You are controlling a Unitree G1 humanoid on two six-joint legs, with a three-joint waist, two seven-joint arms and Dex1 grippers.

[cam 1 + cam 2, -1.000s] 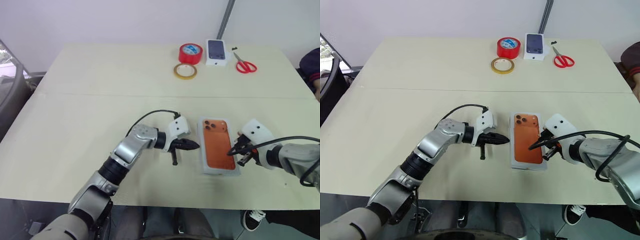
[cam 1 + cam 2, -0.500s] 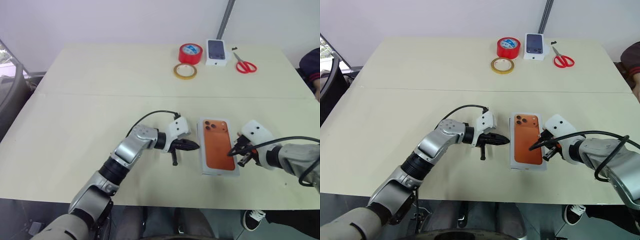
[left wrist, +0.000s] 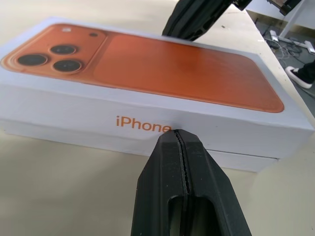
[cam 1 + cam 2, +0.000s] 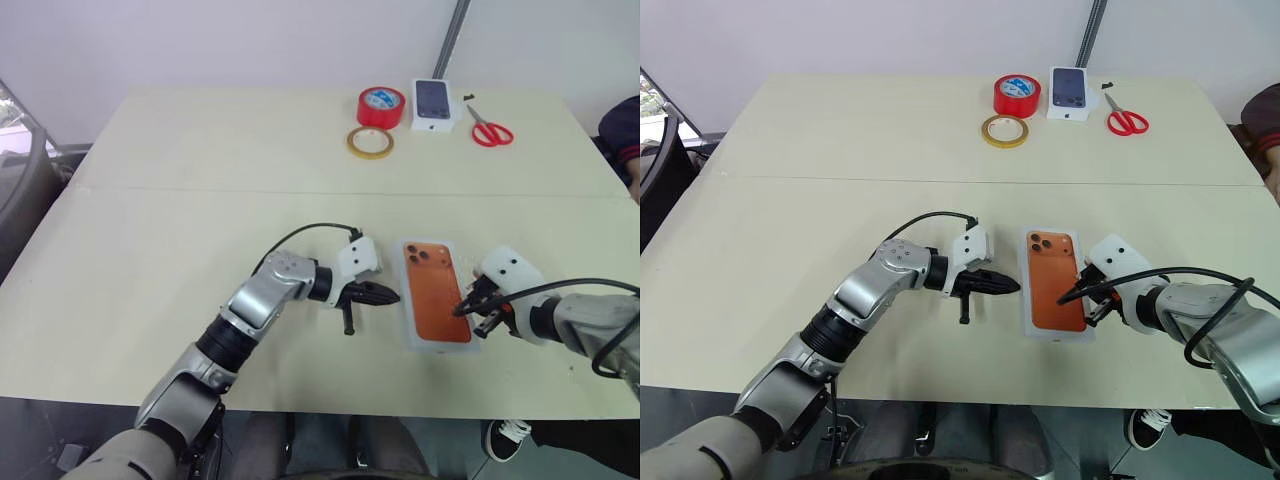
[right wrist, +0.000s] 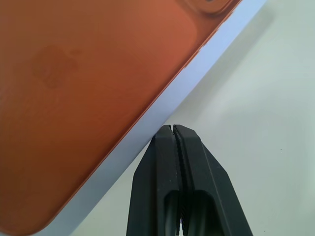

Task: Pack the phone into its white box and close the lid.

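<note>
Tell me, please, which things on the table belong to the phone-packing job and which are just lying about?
Job: orange-printed lid over the white box; left gripper; right gripper, both shut.

Lying about: red tape; yellow tape; box printed with a dark phone; scissors.

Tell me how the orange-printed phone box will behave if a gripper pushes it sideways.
The phone box lies flat and low on the table, so it should slide rather than tip. Its lid looks like smooth, rigid card, so it likely stays stiff. A push near one end may spin it. The lid sits slightly above the base, so it might shift first.
</note>
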